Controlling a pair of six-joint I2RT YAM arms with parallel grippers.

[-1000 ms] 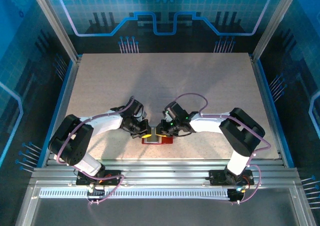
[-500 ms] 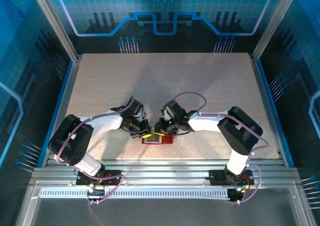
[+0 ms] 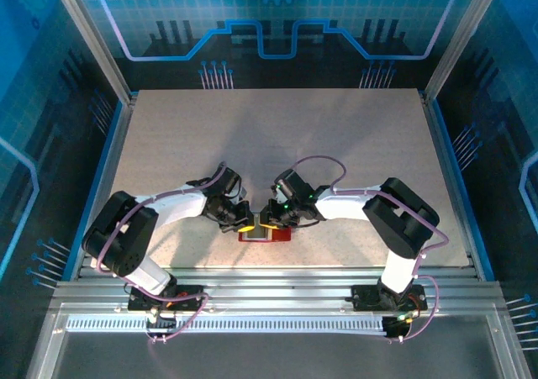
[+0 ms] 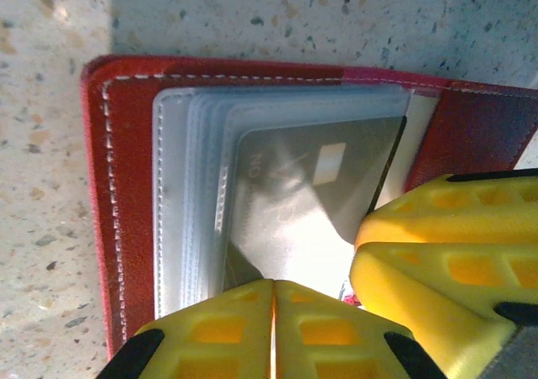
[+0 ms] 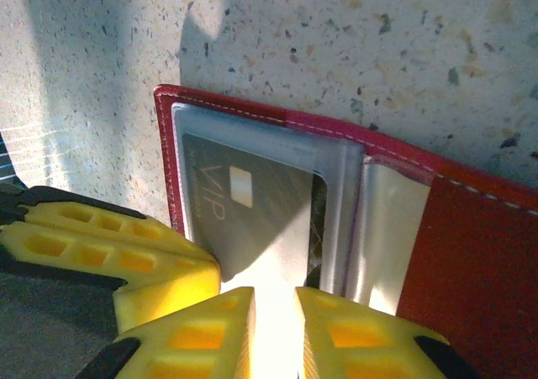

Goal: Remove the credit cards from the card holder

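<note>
Near the front edge of the pale speckled table [image 3: 277,135], both white arms are seen bent inward at the elbow, forearms angled toward each other, wrists pitched down over one spot. The dark-red stitched folding card holder [image 3: 277,237] is laid open and flat there, between the two arm bases.

Left gripper [image 3: 242,222]: yellow ribbed fingers are pressed together with no gap [image 4: 273,299], set down at the near edge of the holder's pocket side. Whether anything thin is pinched between them cannot be told.

Right gripper [image 3: 269,219]: fingers are held slightly apart, a narrow slit left between them [image 5: 273,299], tips set over the lower end of the card. Nothing is seen clamped in the slit; bright glare shows through it. The two grippers are crowded just beside each other, the right one's fingers [image 4: 370,249] appearing at the left wrist camera's lower right.

Card holder [image 4: 126,186]: red border with pale stitching, stacked clear plastic sleeves [image 4: 181,186] fixed inside.

Dark grey glossy credit card [image 5: 252,211]: still inside a clear sleeve, lying on the holder. A pale rectangular chip [image 5: 243,186] is noted, with "VIP" printed beside it. Fainter lettering on the card [image 4: 311,186] is washed out by glare and is not readable.
</note>
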